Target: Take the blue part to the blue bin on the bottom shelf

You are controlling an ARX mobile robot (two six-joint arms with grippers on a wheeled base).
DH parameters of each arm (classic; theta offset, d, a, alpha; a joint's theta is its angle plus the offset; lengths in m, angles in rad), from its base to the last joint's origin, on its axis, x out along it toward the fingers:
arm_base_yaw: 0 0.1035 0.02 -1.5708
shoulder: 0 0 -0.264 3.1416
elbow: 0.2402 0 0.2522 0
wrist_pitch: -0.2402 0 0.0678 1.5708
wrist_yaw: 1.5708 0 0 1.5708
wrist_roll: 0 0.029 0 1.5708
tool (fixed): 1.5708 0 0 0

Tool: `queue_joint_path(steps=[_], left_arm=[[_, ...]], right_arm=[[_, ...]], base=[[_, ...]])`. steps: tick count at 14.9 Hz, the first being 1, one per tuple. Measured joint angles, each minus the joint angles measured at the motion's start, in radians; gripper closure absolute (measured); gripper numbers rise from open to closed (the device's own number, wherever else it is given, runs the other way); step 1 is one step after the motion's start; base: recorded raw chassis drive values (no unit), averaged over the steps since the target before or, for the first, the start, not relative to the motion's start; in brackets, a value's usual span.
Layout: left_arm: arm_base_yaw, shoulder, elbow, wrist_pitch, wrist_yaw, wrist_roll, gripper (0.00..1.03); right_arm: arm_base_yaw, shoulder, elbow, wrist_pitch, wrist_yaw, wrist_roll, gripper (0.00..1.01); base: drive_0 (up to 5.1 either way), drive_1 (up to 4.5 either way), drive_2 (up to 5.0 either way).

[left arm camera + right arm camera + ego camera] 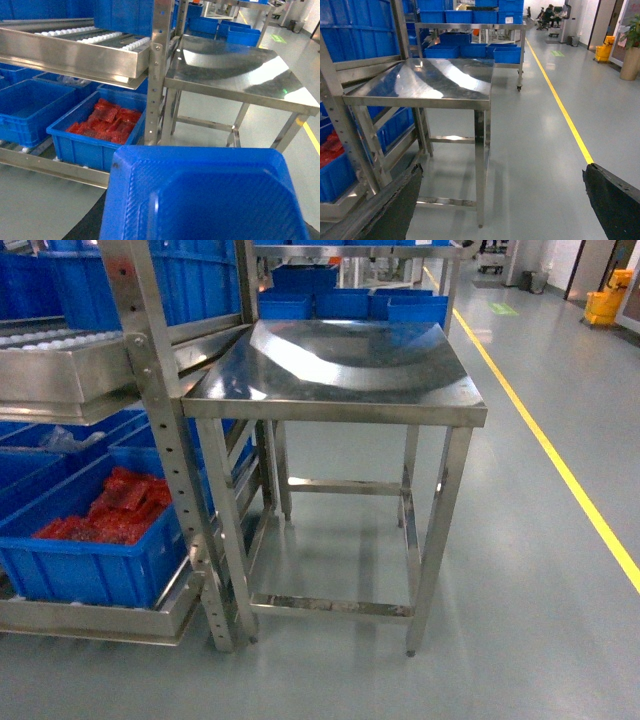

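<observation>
Steel table [340,370] stands on the grey floor [520,570] ahead and to the left of the right claw's camera. Bottom shelf [45,165] sits low and ahead-left of the left claw, carrying a crate of red packets [100,132] and, just left of it, a blue bin [25,112]. Roller shelf [75,47] runs directly above those two.

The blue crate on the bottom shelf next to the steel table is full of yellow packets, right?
Not quite. The packets in that crate are red, not yellow, as the head view shows. It does sit on the bottom shelf beside the steel table.
</observation>
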Motion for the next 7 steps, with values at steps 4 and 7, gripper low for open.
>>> queue_joint_path(steps=[4,7], left_arm=[[0.0,0.002,0.0,-0.002,0.0,0.0,0.6],[0.0,0.001,0.0,-0.001,0.0,0.0,0.6]], right_arm=[[0.0,0.0,0.0,-0.002,0.0,0.0,0.03],[0.0,0.0,0.0,-0.002,0.0,0.0,0.03]], base=[[0.0,1.04,-1.0],[0.0,1.07,-1.1]])
